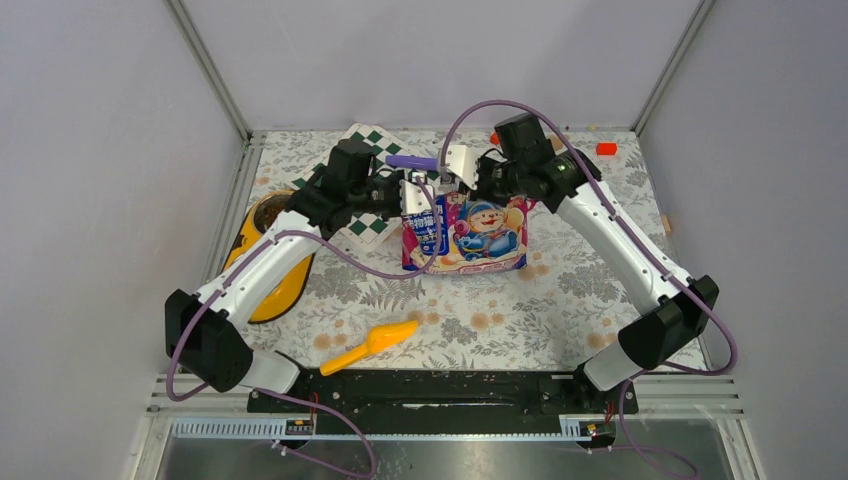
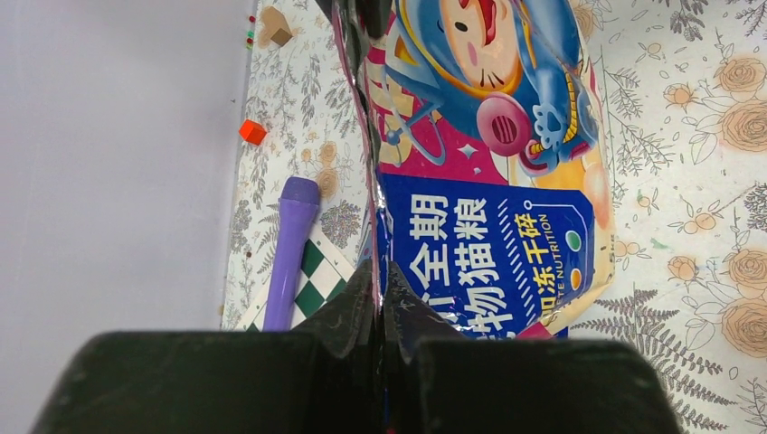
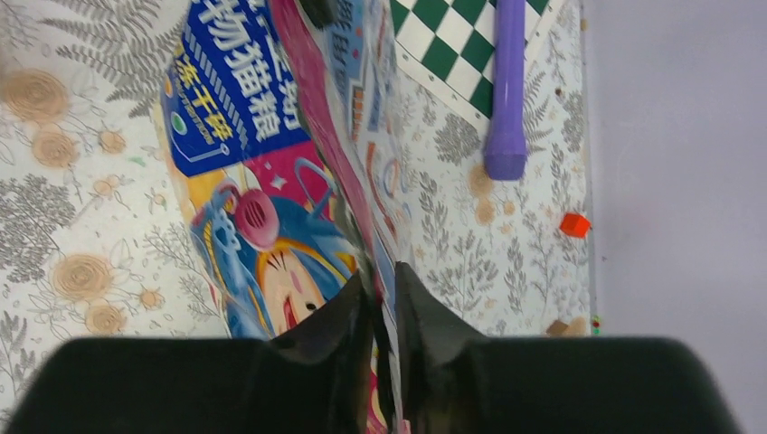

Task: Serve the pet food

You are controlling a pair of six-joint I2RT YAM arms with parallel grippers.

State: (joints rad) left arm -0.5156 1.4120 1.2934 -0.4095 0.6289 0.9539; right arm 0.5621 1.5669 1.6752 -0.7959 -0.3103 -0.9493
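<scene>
Progress looks early to me: the pet food bag [image 1: 465, 233] stands upright in the middle of the table [image 1: 560, 300], and I see no kibble being poured or scooped. The orange scoop [image 1: 370, 344] lies alone near the front edge, well apart from the bag, with nothing gripping it. The yellow feeder [image 1: 245, 238] sits off to the left, partly under the left arm. Its far bowl shows something dark inside, but I cannot tell from here whether that is food.

Both arms are at the top of the bag. The left end effector [image 1: 413, 190] is clenched on the upper edge at the bag's left corner, and its wrist view shows the glossy film pinched between the closed fingers [image 2: 348, 307]. The right end effector [image 1: 465, 180] is slightly open around the top edge nearer the middle, the seam running straight into its fingers [image 3: 425, 316]. So the bag hangs between the two grippers, its base touching the table.

Whether the seam is opened I cannot make out. My guess is that opening it is the step in hand, with scooping or pouring into the feeder left to do.
</scene>
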